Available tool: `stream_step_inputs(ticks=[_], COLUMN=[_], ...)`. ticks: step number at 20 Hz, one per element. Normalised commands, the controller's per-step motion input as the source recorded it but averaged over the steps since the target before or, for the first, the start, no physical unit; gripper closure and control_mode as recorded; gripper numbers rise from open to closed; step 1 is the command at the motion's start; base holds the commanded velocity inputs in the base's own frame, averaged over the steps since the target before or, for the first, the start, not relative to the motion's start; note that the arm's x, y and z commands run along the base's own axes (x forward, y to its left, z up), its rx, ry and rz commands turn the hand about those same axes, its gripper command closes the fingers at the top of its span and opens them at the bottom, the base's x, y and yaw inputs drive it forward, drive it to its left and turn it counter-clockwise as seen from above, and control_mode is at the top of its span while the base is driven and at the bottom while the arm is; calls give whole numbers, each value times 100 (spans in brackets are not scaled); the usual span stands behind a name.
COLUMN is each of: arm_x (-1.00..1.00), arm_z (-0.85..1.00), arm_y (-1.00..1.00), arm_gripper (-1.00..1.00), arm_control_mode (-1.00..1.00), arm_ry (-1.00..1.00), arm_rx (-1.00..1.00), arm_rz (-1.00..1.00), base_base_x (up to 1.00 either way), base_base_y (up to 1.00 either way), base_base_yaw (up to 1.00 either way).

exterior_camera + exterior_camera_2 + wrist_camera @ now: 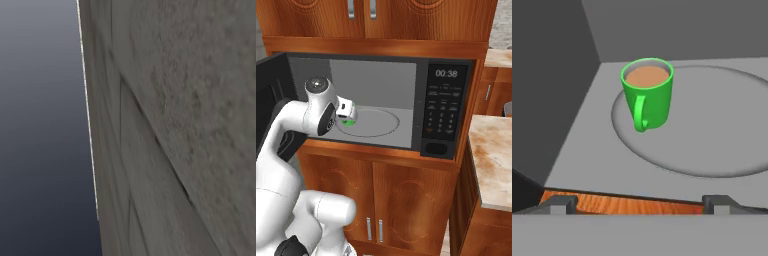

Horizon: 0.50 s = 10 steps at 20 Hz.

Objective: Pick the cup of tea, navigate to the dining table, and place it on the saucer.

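Observation:
The cup of tea [648,95] is a small bright green mug with brown liquid, standing upright on the left part of the round turntable [722,125] inside an open microwave [448,105]. Its handle points toward the hand. My gripper [641,204] is open at the microwave's mouth, a short way in front of the cup, with nothing between its fingertips [559,204]. In the right base view, the hand [346,107] reaches into the oven's left side, and a bit of the green cup [348,121] shows behind it. The dining table and the saucer are out of view.
The microwave sits in a reddish-brown wood cabinet [406,200], with its dark door [268,100] swung open at the left. A stone-topped counter [496,155] stands at the right. The oven's grey left wall [547,90] is close to the cup. A grey panel [175,125] lies close in the left base view.

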Motion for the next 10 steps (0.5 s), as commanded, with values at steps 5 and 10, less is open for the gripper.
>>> stream_step_inputs(ticks=[5,10], arm_x=[44,38], arm_z=[0,-14], arm_y=[27,22], arm_gripper=[-100,-100], arm_control_mode=[-100,-100], arm_ry=[0,8], arm_rx=[7,0], arm_rz=[0,0], base_base_x=[0,0], base_base_y=[0,0], base_base_yaw=[0,0])
